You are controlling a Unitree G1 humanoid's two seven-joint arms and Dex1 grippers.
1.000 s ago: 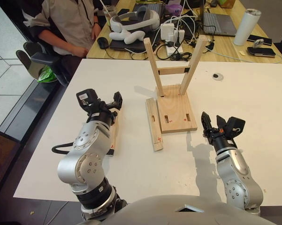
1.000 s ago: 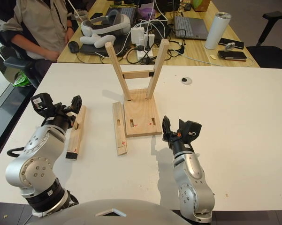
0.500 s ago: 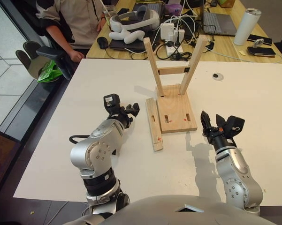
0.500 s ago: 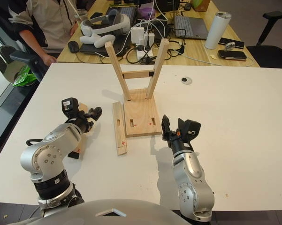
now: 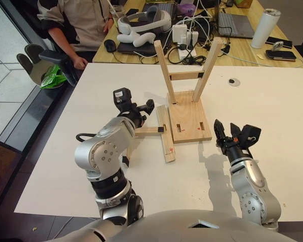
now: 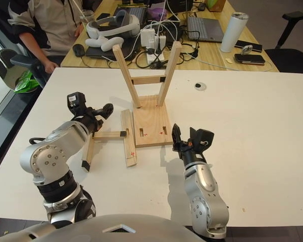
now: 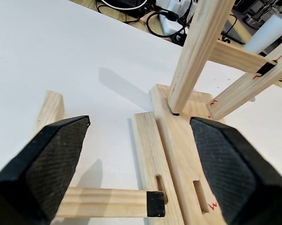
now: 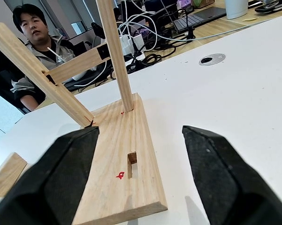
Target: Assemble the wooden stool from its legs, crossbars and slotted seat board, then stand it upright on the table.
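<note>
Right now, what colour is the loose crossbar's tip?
Black; the tip shows best in the left wrist view.

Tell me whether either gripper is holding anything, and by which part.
Nothing is held. The left gripper is open near the crossbar; the right gripper is open beside the seat board.

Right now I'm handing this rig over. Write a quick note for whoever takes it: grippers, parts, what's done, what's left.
Left gripper: fingers open, empty, above the loose crossbar.
Right gripper: fingers open, empty, by the seat board's near right corner.
Done: seat board lies flat on the table; two legs joined by a crossbar stand in its far end.
A third leg lies along its left edge, with the loose crossbar's dark end at its slot; whether it is seated is unclear. The fourth leg lies farther left.
Left: fit the second leg pair, then stand it upright.
</note>
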